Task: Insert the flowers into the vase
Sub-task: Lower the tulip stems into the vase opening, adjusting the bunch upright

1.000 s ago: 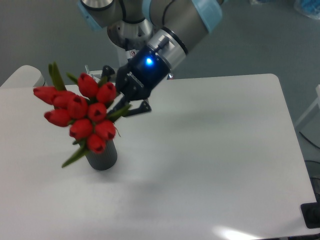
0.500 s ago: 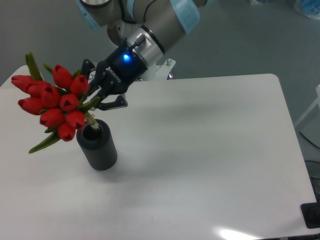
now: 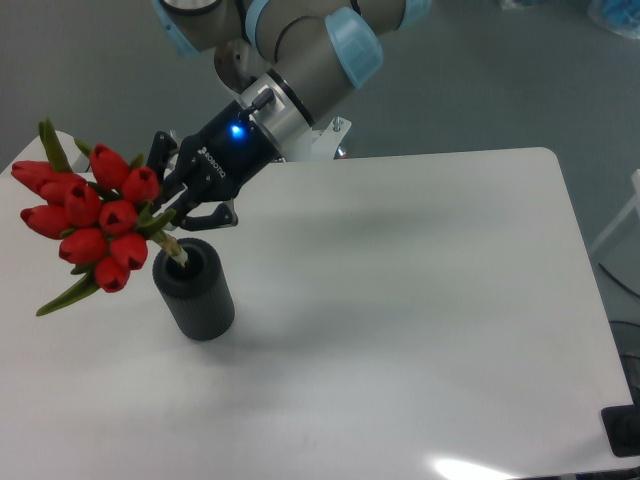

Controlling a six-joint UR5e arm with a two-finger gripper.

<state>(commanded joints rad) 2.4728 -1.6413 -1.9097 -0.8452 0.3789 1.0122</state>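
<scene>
At the left of the frame the gripper [image 3: 172, 205] is clenched on the flowers [image 3: 85, 225], grasping the stems just below the blooms, with the arm [image 3: 300, 60] reaching down from the upper middle. The red bunch leans out to the left, tilted well off vertical, its blooms hanging over the table [image 3: 420, 300] left of and above the vase [image 3: 193, 290], and a long green leaf droops at lower left. The pale stem ends point down and right and appear to sit still above the vase's mouth, close to its near-left rim, in plain view against the dark opening. My reading is that insertion has not begun yet. The main risk is the tilt: if the stems are pushed down at this slant they could jam against the inner wall or rim and lever the small, free-standing vase over or slide it across the table. Letting go now could be as bad, since the heavy, wide head sits well outside the mouth and would likely tip the bunch over to the left or topple the vase. The bunch probably needs righting over the mouth and lowering before release.
</scene>
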